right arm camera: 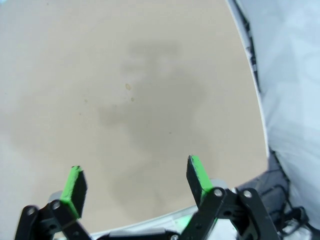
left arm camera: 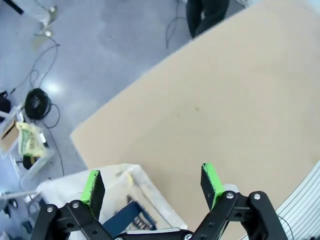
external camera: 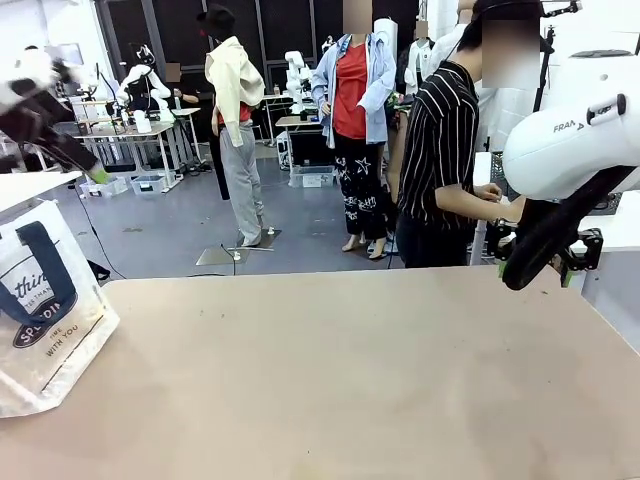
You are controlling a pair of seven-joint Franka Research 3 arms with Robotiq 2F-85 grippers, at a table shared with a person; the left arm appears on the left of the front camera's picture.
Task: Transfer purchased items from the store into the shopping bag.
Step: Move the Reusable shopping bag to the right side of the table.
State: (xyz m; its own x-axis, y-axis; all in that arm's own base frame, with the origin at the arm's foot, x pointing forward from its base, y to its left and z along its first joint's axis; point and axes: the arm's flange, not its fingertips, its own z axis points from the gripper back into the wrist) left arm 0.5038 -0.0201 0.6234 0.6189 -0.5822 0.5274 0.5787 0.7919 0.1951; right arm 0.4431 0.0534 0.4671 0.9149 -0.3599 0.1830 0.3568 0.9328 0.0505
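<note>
The shopping bag (external camera: 45,300), translucent white with navy handles and a round logo, stands at the table's left edge. My left gripper (external camera: 95,172) hangs high above it at the upper left. In the left wrist view this gripper (left arm camera: 152,182) is open over the bag's mouth (left arm camera: 125,197), with nothing between its green pads (left arm camera: 92,185). A navy handle (left arm camera: 122,215) lies inside the opening. My right gripper (external camera: 530,265) hovers at the table's far right edge. It is open (right arm camera: 136,179) over bare tabletop. The store is out of view and the purchased items are hidden.
The tan table (external camera: 350,370) stretches wide between the bag and the right arm (external camera: 570,150). A person in a striped shirt (external camera: 445,160) stands beyond the far edge near my right gripper. Cables (left arm camera: 37,102) lie on the floor past the table's left corner.
</note>
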